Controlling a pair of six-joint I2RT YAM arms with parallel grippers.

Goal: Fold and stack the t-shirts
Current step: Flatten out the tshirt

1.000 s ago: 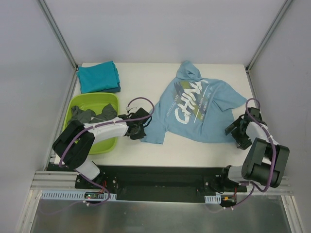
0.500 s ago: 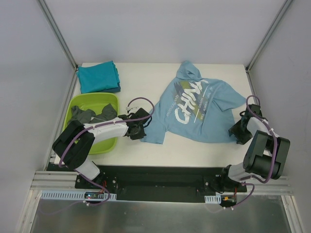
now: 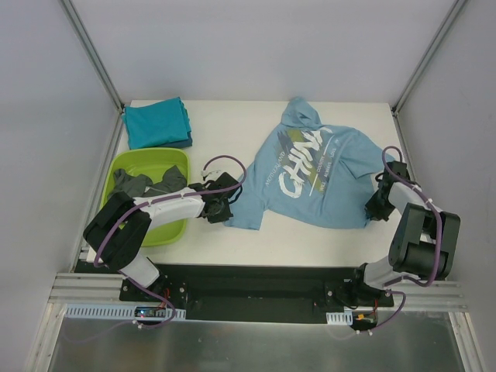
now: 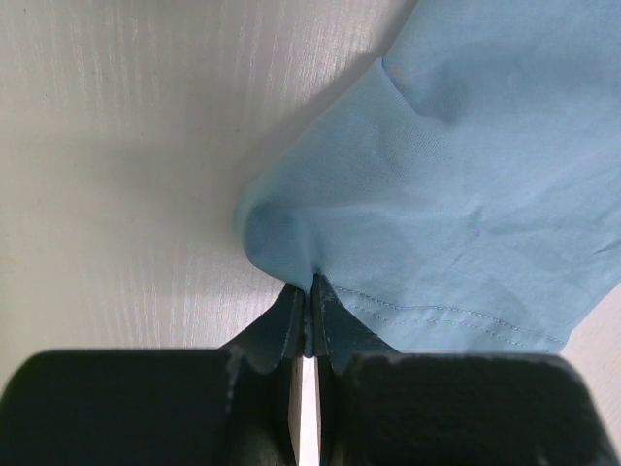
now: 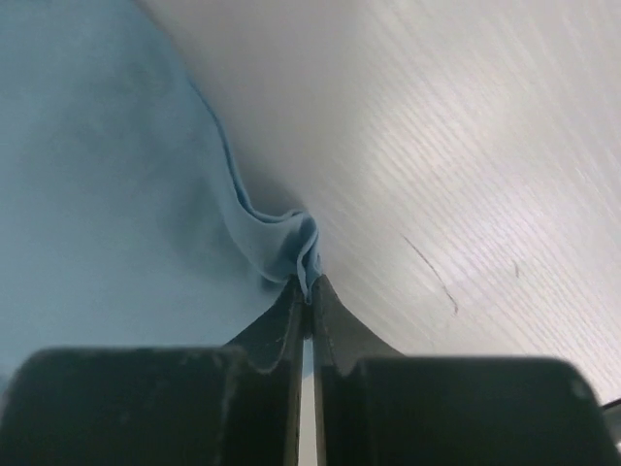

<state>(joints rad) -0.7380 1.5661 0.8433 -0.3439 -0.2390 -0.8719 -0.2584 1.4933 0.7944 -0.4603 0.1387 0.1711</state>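
Note:
A light blue t-shirt (image 3: 314, 174) with white and green lettering lies spread on the white table, collar toward the left. My left gripper (image 3: 225, 211) is shut on the end of its near left sleeve, the fabric pinched between the fingertips (image 4: 335, 311). At the shirt's near right corner (image 5: 281, 243) my right gripper (image 3: 370, 211) is shut on a bunched fold of the hem. A folded teal t-shirt (image 3: 157, 122) sits at the back left. Dark grey t-shirts (image 3: 143, 183) lie crumpled in the tub.
A lime-green plastic tub (image 3: 124, 165) stands at the left, beside my left arm. Grey walls with metal posts close in the table (image 3: 232, 116) at the back and sides. A black rail runs along the near edge.
My right gripper moved forward and left to the shirt's near right corner and shut on the hem. The left gripper stayed shut on the sleeve end.

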